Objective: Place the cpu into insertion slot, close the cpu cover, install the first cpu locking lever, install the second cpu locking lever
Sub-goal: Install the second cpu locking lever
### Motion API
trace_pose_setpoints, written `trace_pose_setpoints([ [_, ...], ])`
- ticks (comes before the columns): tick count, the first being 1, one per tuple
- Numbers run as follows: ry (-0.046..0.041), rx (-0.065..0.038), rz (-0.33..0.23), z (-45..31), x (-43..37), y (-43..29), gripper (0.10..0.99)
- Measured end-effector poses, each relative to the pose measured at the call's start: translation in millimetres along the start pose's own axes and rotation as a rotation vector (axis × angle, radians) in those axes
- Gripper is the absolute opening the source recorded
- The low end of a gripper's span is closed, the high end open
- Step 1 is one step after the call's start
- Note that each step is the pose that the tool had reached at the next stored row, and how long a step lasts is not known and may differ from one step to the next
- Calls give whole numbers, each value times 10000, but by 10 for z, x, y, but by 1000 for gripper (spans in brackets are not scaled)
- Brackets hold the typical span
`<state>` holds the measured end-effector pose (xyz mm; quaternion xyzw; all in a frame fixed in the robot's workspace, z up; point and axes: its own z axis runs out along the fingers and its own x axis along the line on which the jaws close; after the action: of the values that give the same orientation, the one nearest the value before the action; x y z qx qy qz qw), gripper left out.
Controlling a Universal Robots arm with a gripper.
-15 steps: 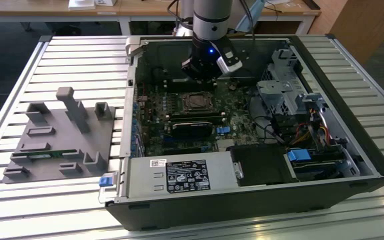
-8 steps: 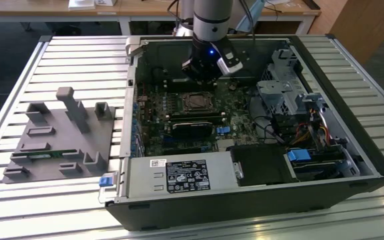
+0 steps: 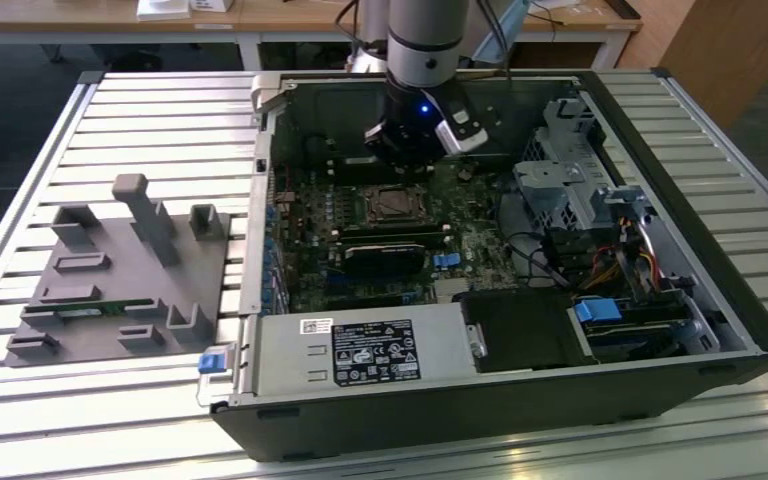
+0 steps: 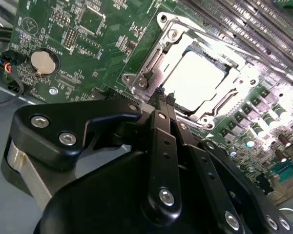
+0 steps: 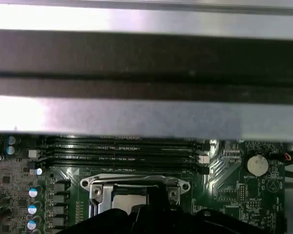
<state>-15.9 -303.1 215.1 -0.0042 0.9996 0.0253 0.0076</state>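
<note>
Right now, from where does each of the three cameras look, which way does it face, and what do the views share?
Exterior view: off the arm, above the open computer case, looking down at the motherboard; the arm's wrist and gripper hang over the board.
Second wrist view: on the wrist, looking past the black gripper at the cpu under the cpu cover.
First wrist view: on the wrist, looking across the memory slots toward the case wall.
Both wrist views share the cpu cover and the coin battery.

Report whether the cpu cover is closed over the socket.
Closed: the cpu cover lies flat around the cpu, which shows through its window in the second wrist view.
</note>
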Motion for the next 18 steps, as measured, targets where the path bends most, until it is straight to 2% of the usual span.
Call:
trace_pose_setpoints([
  [5, 0, 0, 1, -5, 1, -94, 106],
  [8, 0, 1, 1, -18, 1, -109, 106],
  [14, 0, 0, 1, -250, -2, -97, 106],
  [18, 1, 8, 1, -264, -2, -137, 106],
])
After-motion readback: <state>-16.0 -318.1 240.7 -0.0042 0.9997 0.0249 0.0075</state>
